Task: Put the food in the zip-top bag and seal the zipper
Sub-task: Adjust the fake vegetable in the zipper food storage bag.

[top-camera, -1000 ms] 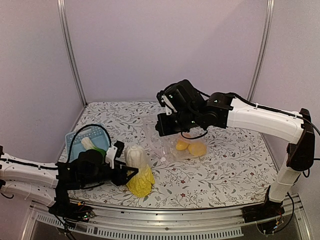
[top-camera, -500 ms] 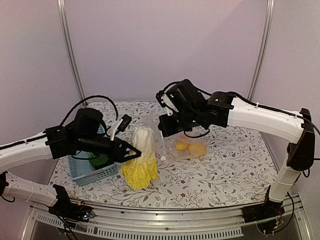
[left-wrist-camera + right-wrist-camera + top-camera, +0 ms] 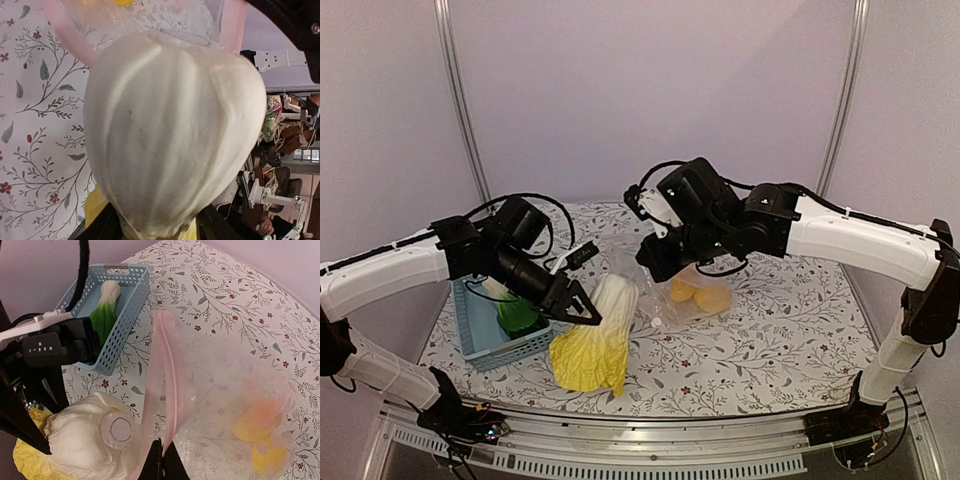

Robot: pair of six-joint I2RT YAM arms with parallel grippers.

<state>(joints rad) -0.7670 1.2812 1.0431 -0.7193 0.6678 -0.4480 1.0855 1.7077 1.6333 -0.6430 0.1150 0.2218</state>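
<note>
Top view: left fingers [image 3: 582, 305] are clamped on the napa cabbage [image 3: 605, 325], held tilted over the near-left part of the counter [image 3: 770, 340], white stem pointing right toward the zip-top bag [image 3: 692, 292], yellow leaves hanging low at the near side. Right fingers [image 3: 655, 268] are pinched together on the bag's left edge, lifting it. Yellow fruit [image 3: 716, 298] and orange fruit [image 3: 682, 290] lie inside the bag, touching. The blue basket [image 3: 480, 335] sits at left and the bok choy [image 3: 516, 312] lies in it. Left wrist view: the cabbage's white stem [image 3: 175, 135] fills the frame, with dark left fingers [image 3: 109, 226] on either side of it at the bottom. The bag's pink-tinted mouth edge [image 3: 70, 37] is just beyond the stem tip, over the floral counter [image 3: 35, 125]. Right wrist view: right fingers [image 3: 160, 462] are closed on the bag's pink zipper [image 3: 161, 365] edge, and the mouth stands open toward the left. Orange fruit [image 3: 261, 419] and yellow fruit [image 3: 267, 457] show blurred through the plastic. The cabbage stem end [image 3: 92, 440] is just left of the mouth, outside the bag. The basket [image 3: 127, 315] is far left with the bok choy [image 3: 102, 312] inside.
</note>
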